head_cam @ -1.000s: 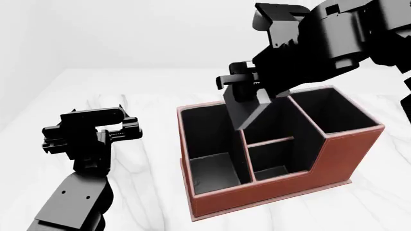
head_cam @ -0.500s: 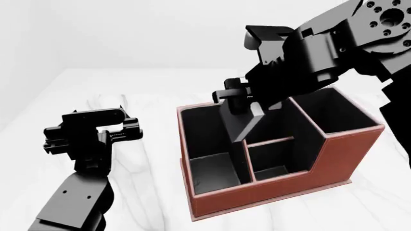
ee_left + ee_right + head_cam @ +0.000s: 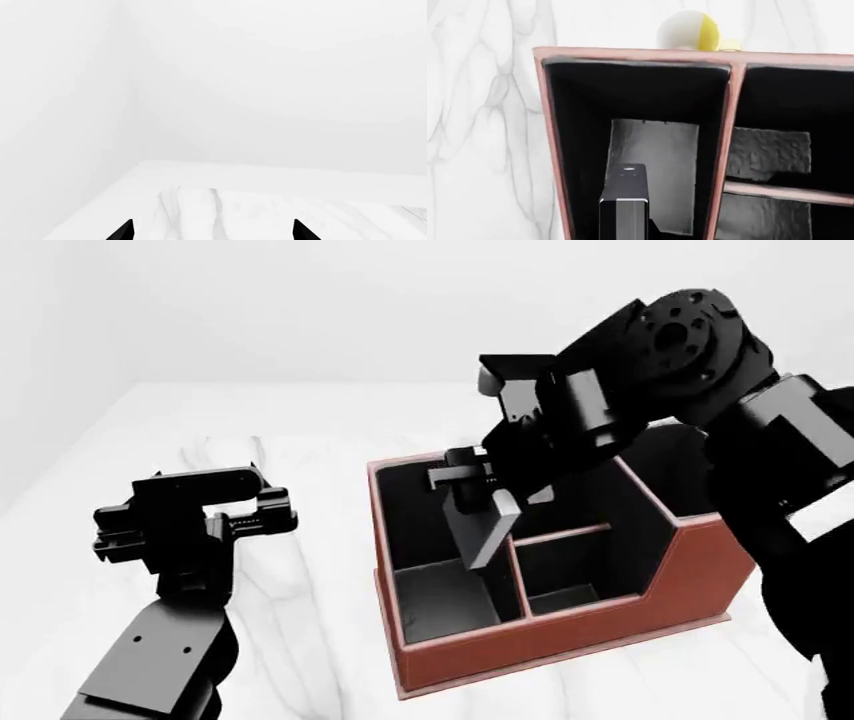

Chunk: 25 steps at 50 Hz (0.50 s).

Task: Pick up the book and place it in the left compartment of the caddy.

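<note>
Where the marble-veined white table [image 3: 307,660] meets plain pale walls, the caddy [image 3: 561,640] stands at centre-right of the head view: reddish-brown outer walls, black lining, a stepped wall rising toward its right side. Compartments visible: the left compartment [image 3: 441,595], a long narrow slot running the caddy's full depth; two short slots divided by a cross wall, to its right; one taller-walled square slot at the far right, largely covered by the right arm. The book [image 3: 483,530], black-covered, hangs tilted inside the upper part of the left compartment, its lower end below the rim and close to the divider wall; whether it touches that wall cannot be told. In the right wrist view the book [image 3: 624,205] shows edge-on, a dark slab with a lighter top face, directly over the grey floor of the left compartment [image 3: 654,170]. The right gripper [image 3: 470,480] reaches in from above the caddy's back wall and pinches the book's upper end between its fingers. The left gripper [image 3: 220,510] hovers over bare table to the left of the caddy, well apart from it, holding nothing, its fingers spread; in the left wrist view only two dark fingertips [image 3: 122,231] show, set wide apart, with table and wall beyond. One further item: a small round object [image 3: 688,31], white and yellow, lies on the table just outside the caddy's wall, seen only in the right wrist view.
</note>
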Tool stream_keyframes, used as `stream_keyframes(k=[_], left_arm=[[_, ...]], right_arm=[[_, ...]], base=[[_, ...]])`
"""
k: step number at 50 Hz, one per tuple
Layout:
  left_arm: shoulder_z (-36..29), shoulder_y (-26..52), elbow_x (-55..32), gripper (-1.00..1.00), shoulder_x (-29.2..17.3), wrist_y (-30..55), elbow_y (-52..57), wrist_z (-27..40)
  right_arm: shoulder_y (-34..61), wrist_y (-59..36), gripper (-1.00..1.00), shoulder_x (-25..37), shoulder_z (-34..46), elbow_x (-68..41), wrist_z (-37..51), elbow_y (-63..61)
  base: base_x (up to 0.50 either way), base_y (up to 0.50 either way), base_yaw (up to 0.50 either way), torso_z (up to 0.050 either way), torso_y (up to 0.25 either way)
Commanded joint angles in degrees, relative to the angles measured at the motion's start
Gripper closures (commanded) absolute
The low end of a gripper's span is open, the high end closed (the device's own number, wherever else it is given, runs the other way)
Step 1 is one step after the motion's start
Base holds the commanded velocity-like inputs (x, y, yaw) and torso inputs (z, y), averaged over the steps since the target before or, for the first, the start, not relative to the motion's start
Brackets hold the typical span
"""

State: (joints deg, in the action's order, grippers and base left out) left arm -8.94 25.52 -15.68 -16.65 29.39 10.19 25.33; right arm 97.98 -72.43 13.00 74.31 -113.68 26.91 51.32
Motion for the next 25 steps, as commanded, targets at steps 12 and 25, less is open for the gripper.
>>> stream_keyframes(k=[12, 25], left_arm=[[-0.2, 0.3, -0.2, -1.0, -0.2, -0.5, -1.0, 0.2], [-0.3, 0.3, -0.4, -1.0, -0.3, -0.7, -1.2, 0.4]], right_arm=[[-3.8, 8.1, 1.0, -13.0, 7.3, 12.0, -14.9, 17.1], [-6.7, 11.9, 1.0, -13.0, 14.6, 3.4, -12.4, 14.6]], base=[[0.0, 0.0, 0.0, 0.0, 0.001], [0.0, 0.0, 0.0, 0.0, 0.002]])
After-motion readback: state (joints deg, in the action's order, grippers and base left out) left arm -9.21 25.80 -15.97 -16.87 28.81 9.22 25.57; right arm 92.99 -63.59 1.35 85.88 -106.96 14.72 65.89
